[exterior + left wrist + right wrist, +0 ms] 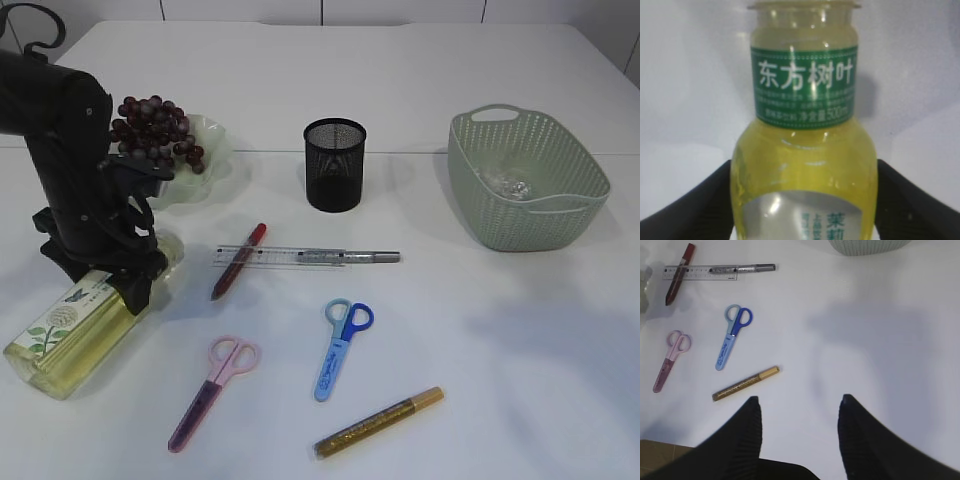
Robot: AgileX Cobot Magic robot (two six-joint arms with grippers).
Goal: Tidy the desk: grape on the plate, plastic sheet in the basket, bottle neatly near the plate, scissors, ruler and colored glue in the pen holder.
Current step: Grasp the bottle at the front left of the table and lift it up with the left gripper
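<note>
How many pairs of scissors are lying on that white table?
2. The pink-handled scissors lie toward the front left, near the bottle. The blue-handled scissors lie to their right, near the middle, just behind the gold glitter glue pen. None seem hidden.

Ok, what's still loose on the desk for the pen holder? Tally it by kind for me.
Scissors: 2, blue pair and pink pair
Glue pens: 3, red, silver, gold
Ruler: 1, clear, lying on top of the red and silver pens
Total: 6, none in the pen holder as far as I can see
</note>
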